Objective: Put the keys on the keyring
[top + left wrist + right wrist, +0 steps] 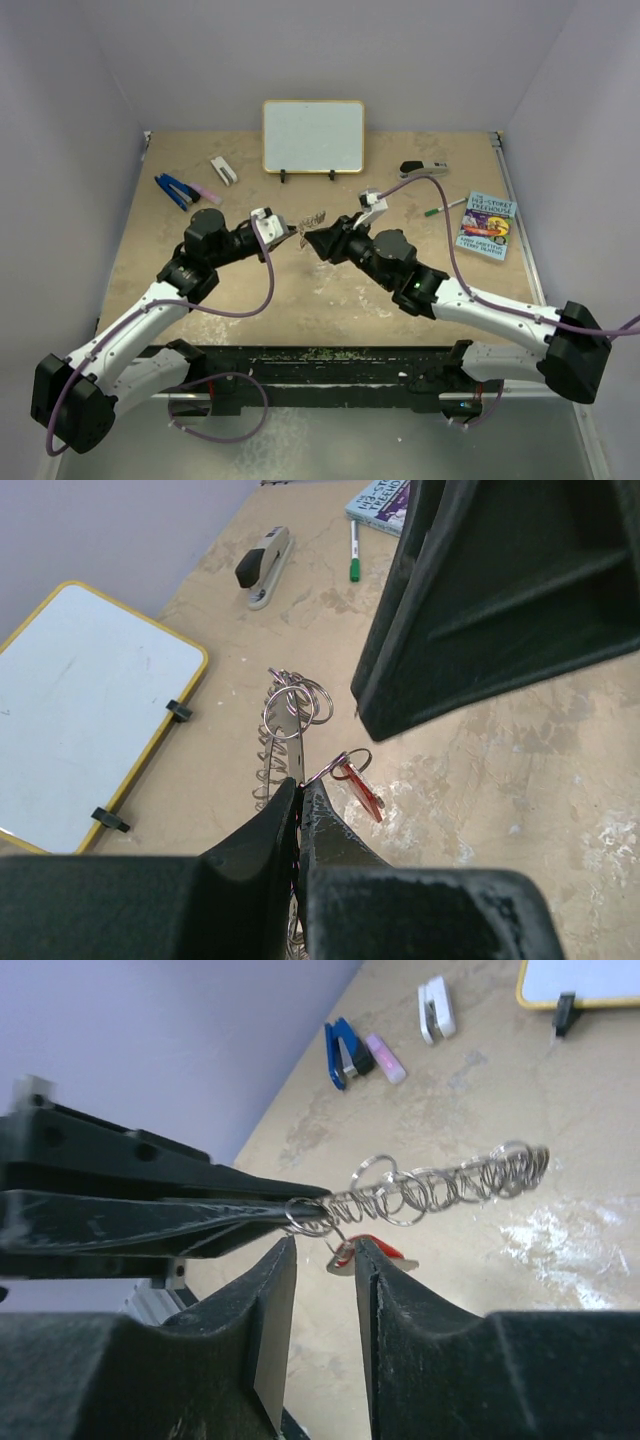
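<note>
My left gripper [300, 785] is shut on the rim of the keyring [290, 720], a flat grey metal ring fringed with small split rings, and holds it on edge above the table. In the top view the keyring [311, 219] sits between both gripper tips. The key [360, 788], red-headed with a short silver blade, hangs from a small ring right at the left fingertips. My right gripper [325, 1245] is open just below the keyring [440, 1185]. The key [375, 1250] is at the tip of its right finger, partly hidden behind it. The jaws stand apart.
A yellow-framed whiteboard [313, 135] stands at the back. A blue stapler [178, 190], a pink eraser [207, 191] and a white stapler [225, 171] lie back left. A black stapler [422, 168], a green-tipped pen [437, 210] and a book [487, 226] lie at the right.
</note>
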`<control>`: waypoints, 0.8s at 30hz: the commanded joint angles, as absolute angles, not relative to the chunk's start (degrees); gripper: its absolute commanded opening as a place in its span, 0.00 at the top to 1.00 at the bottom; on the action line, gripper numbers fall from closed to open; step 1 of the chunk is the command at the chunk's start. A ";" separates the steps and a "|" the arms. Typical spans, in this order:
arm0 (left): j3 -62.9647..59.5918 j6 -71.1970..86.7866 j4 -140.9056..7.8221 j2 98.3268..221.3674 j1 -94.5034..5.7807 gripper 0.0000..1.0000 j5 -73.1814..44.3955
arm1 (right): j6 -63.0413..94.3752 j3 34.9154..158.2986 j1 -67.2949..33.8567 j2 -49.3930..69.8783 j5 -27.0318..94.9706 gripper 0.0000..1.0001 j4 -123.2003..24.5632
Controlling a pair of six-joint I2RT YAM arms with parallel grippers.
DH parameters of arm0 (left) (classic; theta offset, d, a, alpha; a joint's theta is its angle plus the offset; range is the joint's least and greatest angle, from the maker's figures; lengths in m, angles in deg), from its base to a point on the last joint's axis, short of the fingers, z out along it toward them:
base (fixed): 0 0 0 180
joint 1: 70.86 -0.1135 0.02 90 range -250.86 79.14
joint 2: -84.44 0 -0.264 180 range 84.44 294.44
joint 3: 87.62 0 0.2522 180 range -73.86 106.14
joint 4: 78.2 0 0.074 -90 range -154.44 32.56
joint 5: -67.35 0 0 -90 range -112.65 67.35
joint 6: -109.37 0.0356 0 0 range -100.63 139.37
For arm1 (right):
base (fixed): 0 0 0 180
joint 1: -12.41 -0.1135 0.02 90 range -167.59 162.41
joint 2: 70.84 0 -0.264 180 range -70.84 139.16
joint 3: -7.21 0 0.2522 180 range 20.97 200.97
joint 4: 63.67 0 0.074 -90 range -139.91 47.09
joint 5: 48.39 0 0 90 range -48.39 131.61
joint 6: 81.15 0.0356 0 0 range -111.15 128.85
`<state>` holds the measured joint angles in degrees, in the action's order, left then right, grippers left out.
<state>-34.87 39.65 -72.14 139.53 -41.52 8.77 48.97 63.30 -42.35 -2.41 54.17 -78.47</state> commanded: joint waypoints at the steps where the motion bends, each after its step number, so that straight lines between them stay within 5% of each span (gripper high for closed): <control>1: -31.58 37.79 -73.11 139.97 -41.24 0.97 12.51 | 42.93 64.13 -42.52 -7.87 54.72 0.64 -76.64; 24: -13.04 12.99 -55.87 150.35 -42.16 0.97 30.34 | 20.98 64.03 -42.52 -19.38 43.94 0.75 -73.95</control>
<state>-16.67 20.70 -54.02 150.24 -41.61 25.92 24.45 62.75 -42.35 -19.62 44.99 -71.98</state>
